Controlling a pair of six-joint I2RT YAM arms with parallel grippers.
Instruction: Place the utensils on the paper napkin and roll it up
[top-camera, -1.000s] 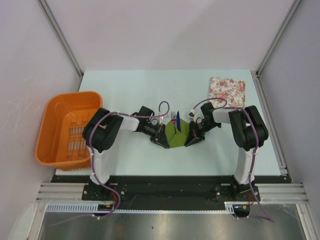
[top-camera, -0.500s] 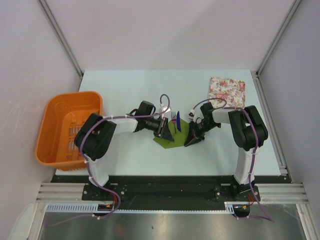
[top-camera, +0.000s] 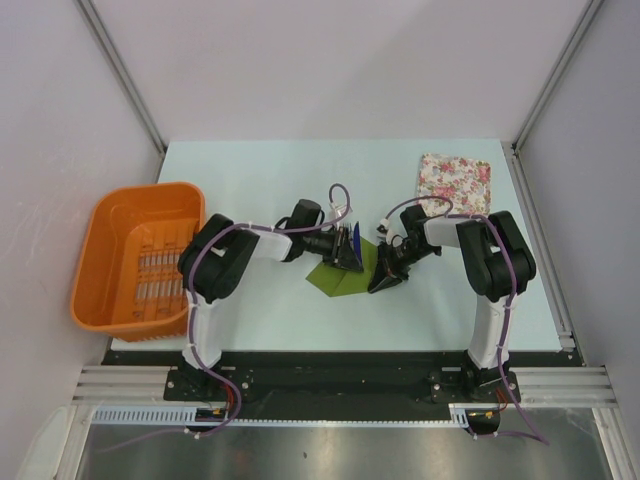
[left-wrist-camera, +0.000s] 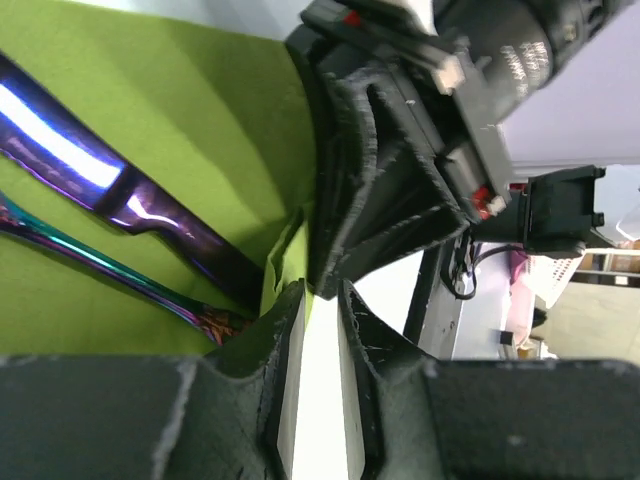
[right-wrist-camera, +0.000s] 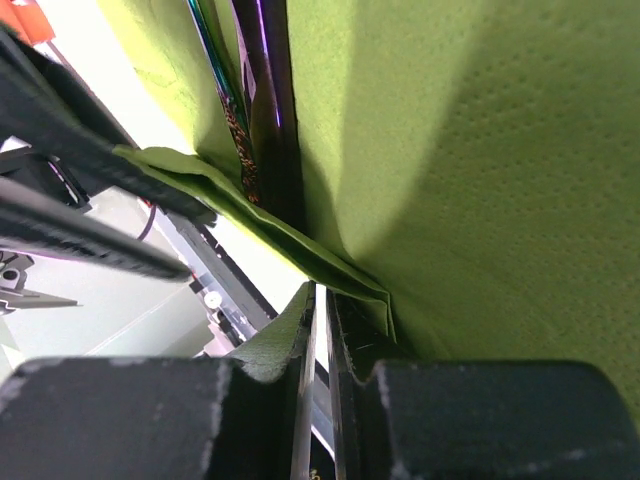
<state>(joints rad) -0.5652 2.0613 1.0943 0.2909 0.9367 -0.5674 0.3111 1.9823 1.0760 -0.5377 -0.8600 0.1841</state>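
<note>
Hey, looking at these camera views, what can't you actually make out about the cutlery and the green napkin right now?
1. How many utensils there are: the left gripper mostly covers them in the top view, and the wrist views cut them off.
2. How much of the napkin the right gripper pinches: its fingertips hide the pinched part in the right wrist view.

I work in a robotics lab test cell, not a home. Around me stands a booth of plain white panels (top-camera: 330, 60) framed by aluminium struts (top-camera: 118, 75) running off toward 11 and 1 o'clock. My left arm (top-camera: 205, 270) and right arm (top-camera: 495, 260) are bolted at 6 o'clock to an extruded aluminium rail (top-camera: 340, 385), with a slotted cable duct (top-camera: 150, 413) and a bare steel sheet (top-camera: 300, 455) nearer still. Purple cables (top-camera: 255, 229) run along my links. The pale table (top-camera: 250, 180) carries staged props: an orange plastic basket (top-camera: 100, 215) at 9 o'clock and a floral pad (top-camera: 455, 183) at 1 o'clock.
</note>
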